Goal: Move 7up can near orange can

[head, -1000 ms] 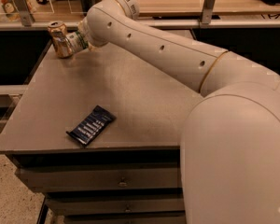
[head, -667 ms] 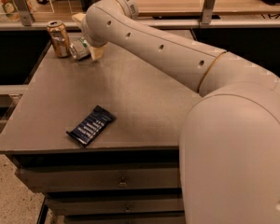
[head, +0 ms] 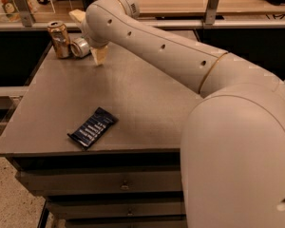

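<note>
The end effector (head: 86,38) is seen at the far left corner of the tabletop (head: 147,103), at the tip of the pale arm (head: 180,61) that is stretched in from the near right. Its two tan fingers (head: 99,56) are spread apart. One is pointed toward the far left, above the cans. The other is angled down toward the tabletop on the nearer side. Nothing is clamped between them.

The 7up can (head: 80,47) is found lying on its side, with one silver end turned toward the camera. It is placed just to the right of the orange can (head: 59,39), which is stood upright close to the far left edge. The two cans are set so close together that they seem to be touching, though contact cannot be confirmed from this angle. The 7up can is also located just to the left of the lower finger.

A dark blue packet (head: 92,127) with pale print is laid flat by the near left edge of the tabletop, well apart from both cans. Beneath the tabletop, a stack of drawer fronts (head: 123,184) is seen.
</note>
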